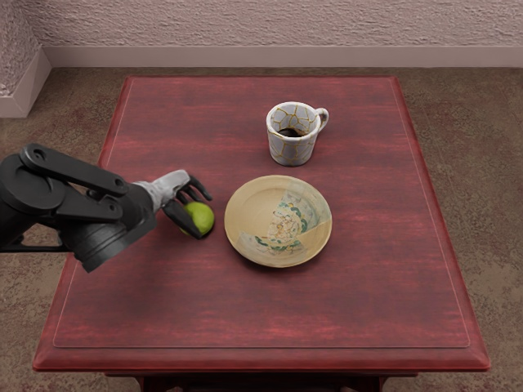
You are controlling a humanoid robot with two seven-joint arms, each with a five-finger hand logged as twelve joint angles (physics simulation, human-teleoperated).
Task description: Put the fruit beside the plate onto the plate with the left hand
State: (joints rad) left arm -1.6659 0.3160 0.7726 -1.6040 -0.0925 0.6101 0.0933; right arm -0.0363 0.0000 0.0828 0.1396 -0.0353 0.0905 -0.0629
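A small green fruit [201, 217] lies on the red table just left of the cream plate [278, 220] with its green pattern. My left hand [185, 199] comes in from the left edge, and its dark fingers [197, 189] curl over the top and left side of the fruit. The fruit still rests on the tabletop beside the plate's left rim. The palm hides the fruit's left part. No right arm shows.
A white mug [292, 133] with yellow crack lines and dark liquid stands behind the plate. The red table [384, 286] has raised edges all around; brown floor and a pink wall lie beyond it.
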